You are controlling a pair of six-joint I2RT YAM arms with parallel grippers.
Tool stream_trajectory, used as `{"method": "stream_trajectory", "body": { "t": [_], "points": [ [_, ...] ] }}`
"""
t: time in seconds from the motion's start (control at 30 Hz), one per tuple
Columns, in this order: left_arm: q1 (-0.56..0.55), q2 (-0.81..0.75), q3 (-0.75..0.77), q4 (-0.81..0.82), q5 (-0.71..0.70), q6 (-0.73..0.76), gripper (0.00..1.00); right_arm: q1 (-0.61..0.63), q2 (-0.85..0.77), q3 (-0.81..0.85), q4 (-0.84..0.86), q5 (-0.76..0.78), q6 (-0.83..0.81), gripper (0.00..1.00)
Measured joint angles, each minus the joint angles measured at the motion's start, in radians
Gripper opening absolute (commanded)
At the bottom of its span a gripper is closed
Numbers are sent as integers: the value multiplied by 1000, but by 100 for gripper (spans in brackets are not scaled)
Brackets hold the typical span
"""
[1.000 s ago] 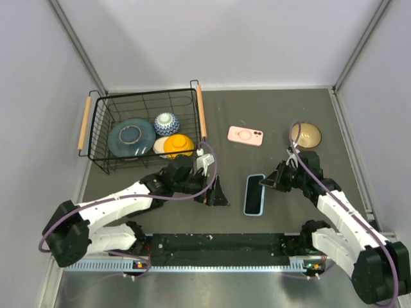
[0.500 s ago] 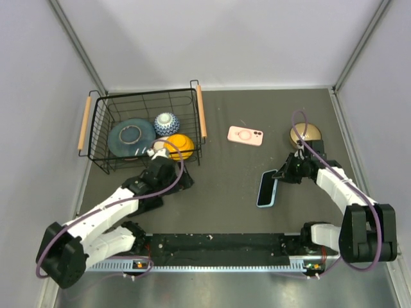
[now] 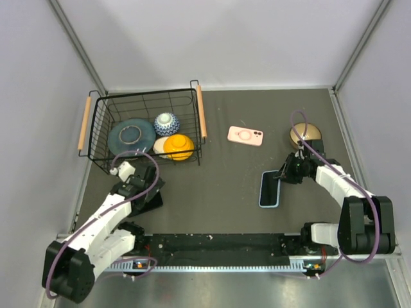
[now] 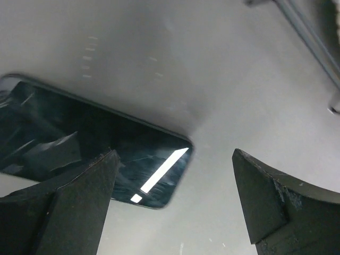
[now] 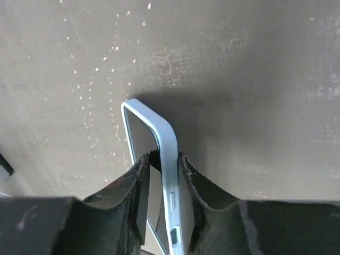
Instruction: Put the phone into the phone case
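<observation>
Swung back leftward since a second ago, our left arm now sits at the near-left of the dark, speckled table (image 3: 225, 173), which pale grey walls box in. We see the wire basket (image 3: 200, 112) of bowls at the far left. Our left pincer (image 4: 175, 159) hangs spread over the phone (image 4: 79, 138), which lies screen-up on the table. Our right pincer (image 5: 162, 159) pinches the rim of the blue-rimmed phone case. We see a pink phone, white ring mark upward, lying well apart, mid-table.
</observation>
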Motion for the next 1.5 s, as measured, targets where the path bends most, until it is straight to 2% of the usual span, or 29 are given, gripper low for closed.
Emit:
{"method": "stream_trajectory", "body": {
  "t": [0.13, 0.33, 0.37, 0.43, 0.53, 0.63, 0.8, 0.9, 0.97, 1.13, 1.3, 1.4, 1.43, 1.5],
  "points": [
    [101, 41, 23, -88, -49, -53, 86, 0, 20, 0, 14, 22, -3, 41],
    [264, 37, 30, -165, -98, -98, 86, 0, -10, 0, 22, 40, -9, 62],
    [284, 32, 31, -175, -106, -103, 85, 0, -23, 0, 21, 42, -9, 64],
    [321, 19, 32, -188, -121, -108, 77, 0, -55, 0, 21, 43, -11, 66],
    [393, 4, 38, -207, -140, -131, 55, 0, -102, 0, 19, 32, -11, 68],
    [504, 8, 44, -240, -150, -171, 44, 0, -165, -12, 19, 7, -6, 69],
    [664, 12, 38, -248, -122, -187, 37, 0, -275, -20, 8, -39, 3, 70],
    [707, 29, 27, -240, -96, -187, 31, 0, -349, -20, 8, -79, 15, 70],
    [717, 65, 23, -232, -76, -184, 23, 0, -383, -20, 8, -101, 24, 70],
    [718, 152, 17, -223, -37, -179, 14, 0, -446, -20, 7, -140, 39, 70],
    [719, 150, 15, -201, -18, -169, 4, 0, -458, -21, 7, -142, 47, 69],
    [719, 131, 5, -187, 2, -152, 1, 0, -450, -37, 10, -141, 48, 59],
    [721, 124, 2, -180, 16, -148, 0, 0, -443, -46, 13, -141, 49, 47],
    [722, 113, -3, -171, 49, -138, 0, 0, -423, -68, 28, -138, 55, 31]
  ]
}}
